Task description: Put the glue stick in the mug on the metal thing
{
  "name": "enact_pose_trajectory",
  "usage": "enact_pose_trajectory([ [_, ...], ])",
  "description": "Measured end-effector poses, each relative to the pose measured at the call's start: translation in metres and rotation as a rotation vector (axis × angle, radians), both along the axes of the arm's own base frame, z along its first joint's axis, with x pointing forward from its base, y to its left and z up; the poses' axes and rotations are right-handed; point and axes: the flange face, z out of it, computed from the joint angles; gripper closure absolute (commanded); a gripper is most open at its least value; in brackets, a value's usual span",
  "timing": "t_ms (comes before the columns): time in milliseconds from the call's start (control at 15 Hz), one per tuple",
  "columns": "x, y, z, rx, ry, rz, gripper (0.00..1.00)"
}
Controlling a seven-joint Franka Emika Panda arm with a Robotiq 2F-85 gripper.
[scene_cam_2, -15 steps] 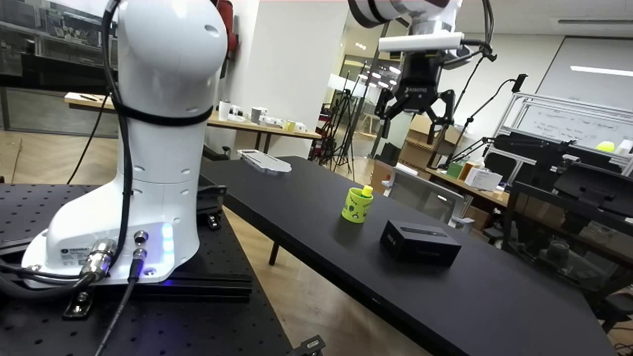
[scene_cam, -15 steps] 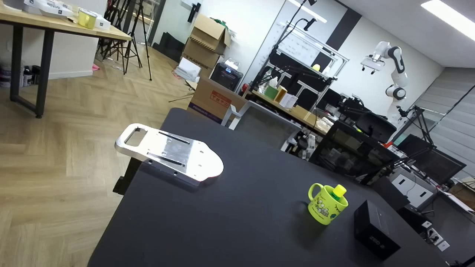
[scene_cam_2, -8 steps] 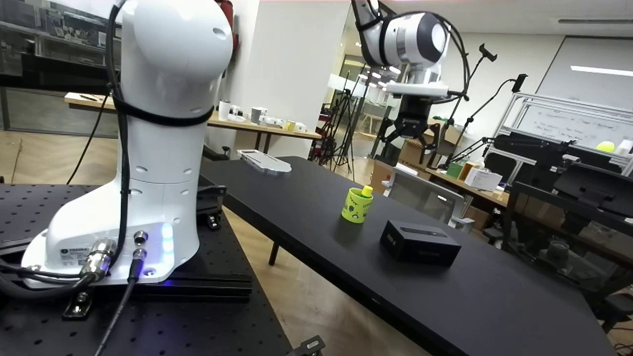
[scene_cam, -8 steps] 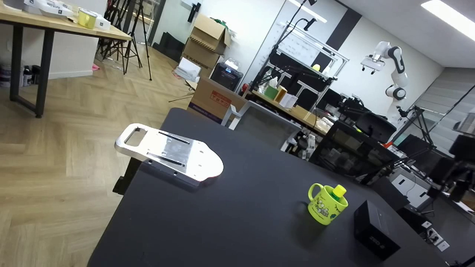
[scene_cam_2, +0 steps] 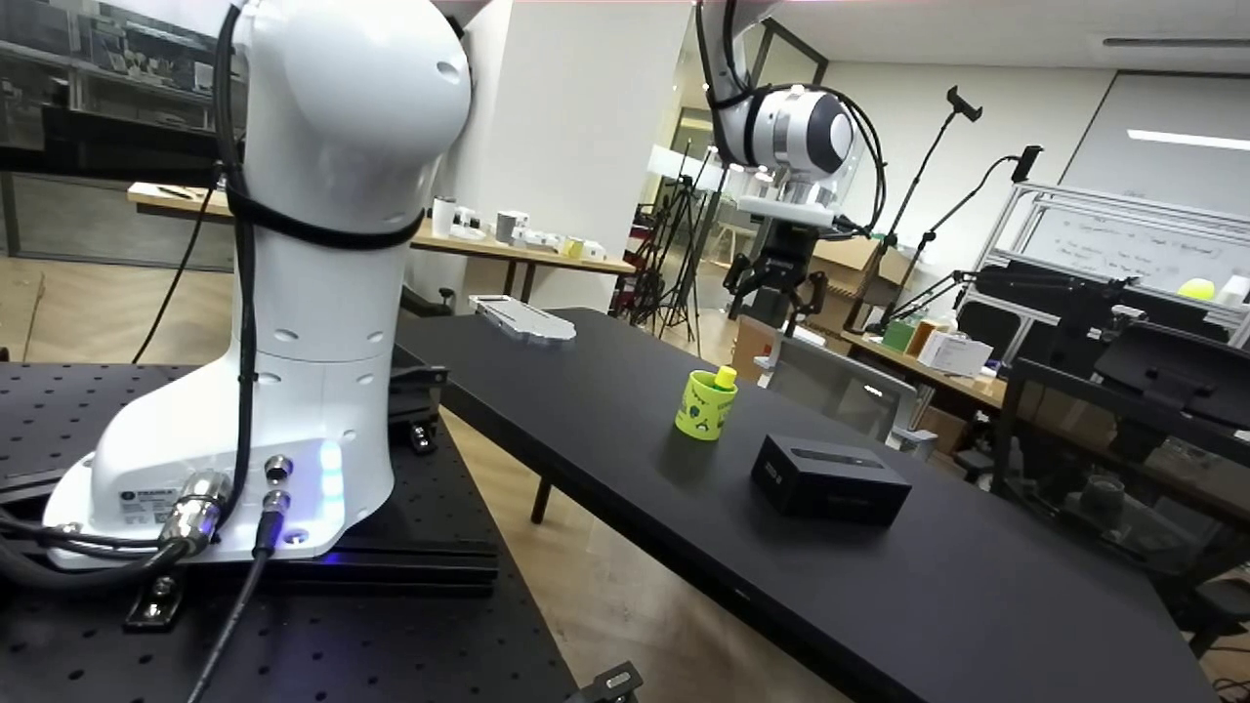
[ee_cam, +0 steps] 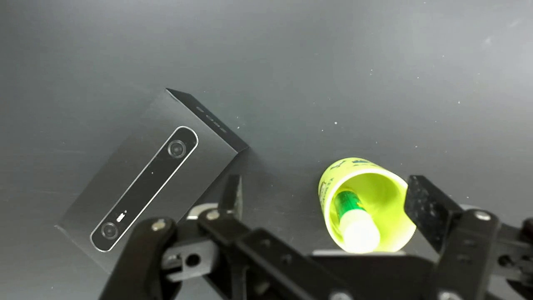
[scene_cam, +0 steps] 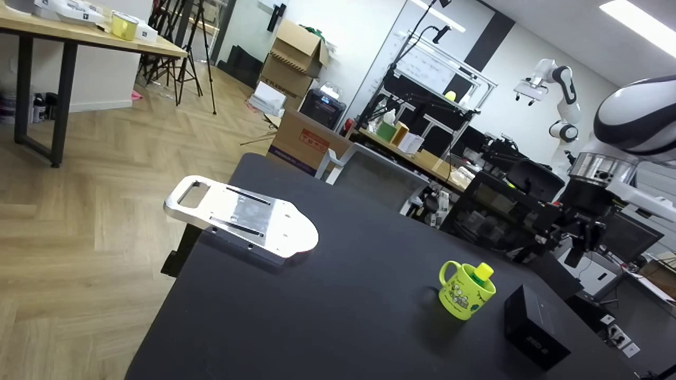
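The fingers are spread wide, nothing held. The slim green-and-yellow glue stick is contained in the lime-yellow mug, well apart from the flat silvery metal board. By an off-centre descent, the mug could be struck and tipped. In an exterior view, the white robot arm, absent a second ago, is now shown; the mug is unmoved.

Column: was glossy white, dotted with oval recesses.
Cable: ran black down its 9 o'clock side, meeting a black band.
Light strip: glowed pale blue at 3 o'clock on the white foot.
Wrist shell: was white, black-striped, with a silver collar at 7 o'clock.
Gripper: had black linkages, grey brackets and round silver screws.
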Motion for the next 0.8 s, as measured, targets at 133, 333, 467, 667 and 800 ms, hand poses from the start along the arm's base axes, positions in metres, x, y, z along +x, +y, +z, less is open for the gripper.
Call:
enact_pose_trajectory([
  [133, -0.001, -0.004, 0.000, 0.000, 0.000, -0.003, 0.00],
  [333, 0.001, -0.005, 0.001, -0.003, -0.003, -0.002, 0.00],
  [467, 0.007, -0.004, -0.004, -0.003, -0.002, -0.002, 0.00],
  [667, 0.023, 0.001, -0.023, 0.001, 0.004, -0.002, 0.00],
  [800, 0.033, 0.008, -0.040, 0.008, 0.013, -0.005, 0.00],
])
